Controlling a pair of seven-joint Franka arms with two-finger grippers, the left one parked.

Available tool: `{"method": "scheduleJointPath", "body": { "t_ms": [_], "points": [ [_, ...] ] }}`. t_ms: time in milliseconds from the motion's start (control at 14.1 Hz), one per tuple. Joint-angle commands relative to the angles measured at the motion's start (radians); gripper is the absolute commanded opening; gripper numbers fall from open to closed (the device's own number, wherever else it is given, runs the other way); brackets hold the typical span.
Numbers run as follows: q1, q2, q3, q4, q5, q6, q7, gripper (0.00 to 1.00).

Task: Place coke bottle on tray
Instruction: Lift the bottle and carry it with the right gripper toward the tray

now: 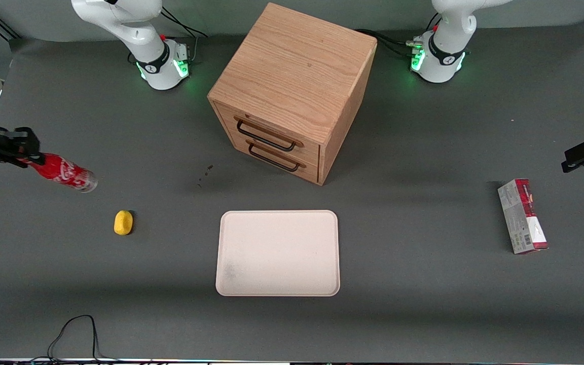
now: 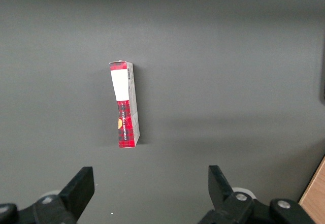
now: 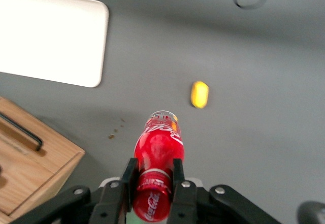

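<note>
Gripper [image 1: 27,154] is hanging at the working arm's end of the table, jaws clamping the coke bottle [image 1: 66,172] near its cap end. Bottle is being held off the table, hanging nearly upright, clear base pointing toward four o'clock in the front view. Yellow lemon-like lump [image 1: 123,222] is sitting nearer the front camera than the bottle. Tray [image 1: 278,253] is lying at six o'clock from the wooden drawer cabinet [image 1: 292,91], well apart from the bottle.

You get even overhead light on the bench [image 1: 424,304], with soft shadows beside the cabinet [image 1: 292,91] and carton [image 1: 522,215]. The tray [image 3: 51,36] blows out to near white in the right wrist view. The lemon [image 3: 199,94] looks slightly soft there, while the coke bottle [image 3: 157,168] in the claw [image 3: 152,176] stays sharp.
</note>
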Motion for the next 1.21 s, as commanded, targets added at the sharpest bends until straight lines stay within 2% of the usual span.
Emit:
{"method": "scheduleJointPath", "body": {
  "t_ms": [0,71,213,284,568,1136],
  "points": [
    [0.028,0.120,0.081,0.130,-0.016,0.039,0.000,0.00],
    [0.073,0.140,0.081,0.132,-0.037,0.068,0.008,0.00],
    [0.186,0.189,0.081,0.135,-0.142,0.123,0.052,0.00],
    [0.228,0.217,0.081,0.144,-0.169,0.143,0.090,0.00],
    [0.308,0.347,0.087,0.237,-0.174,0.208,0.207,0.00],
    [0.308,0.453,0.106,0.242,-0.172,0.327,0.210,0.00]
  ]
}}
